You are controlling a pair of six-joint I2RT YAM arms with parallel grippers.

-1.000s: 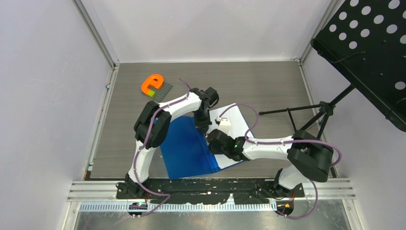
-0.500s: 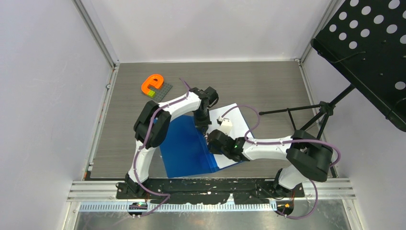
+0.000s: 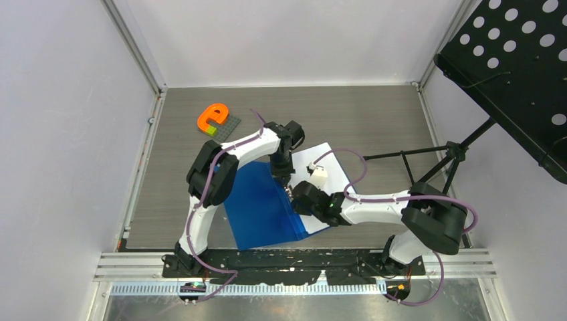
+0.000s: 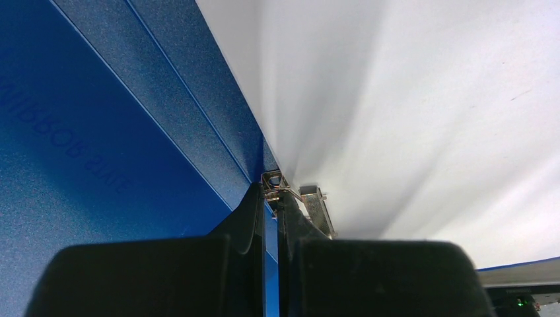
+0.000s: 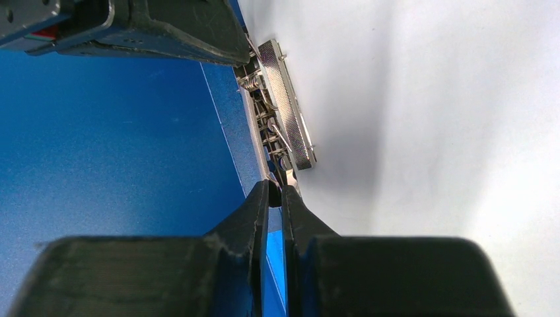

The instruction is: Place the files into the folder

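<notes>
The blue folder (image 3: 257, 207) lies open on the table, its cover to the left. The white files (image 3: 327, 157) lie on its right half. My left gripper (image 3: 283, 179) and right gripper (image 3: 293, 194) meet at the spine. In the left wrist view the left gripper (image 4: 271, 191) is shut on the far end of the metal clip (image 4: 312, 205), between the blue folder (image 4: 99, 132) and the paper (image 4: 409, 99). In the right wrist view the right gripper (image 5: 276, 188) is shut on the near end of the clip (image 5: 287, 105), with the left fingers (image 5: 178, 26) just beyond.
An orange letter e (image 3: 214, 115) sits on a grey baseplate (image 3: 229, 127) at the back left. A black stand's tripod (image 3: 455, 150) reaches over the table's right side, with its perforated panel (image 3: 521, 60) above. Walls close in on three sides.
The right wrist has shifted slightly right and the sheet's far corner has moved a little. The left arm has not moved.
</notes>
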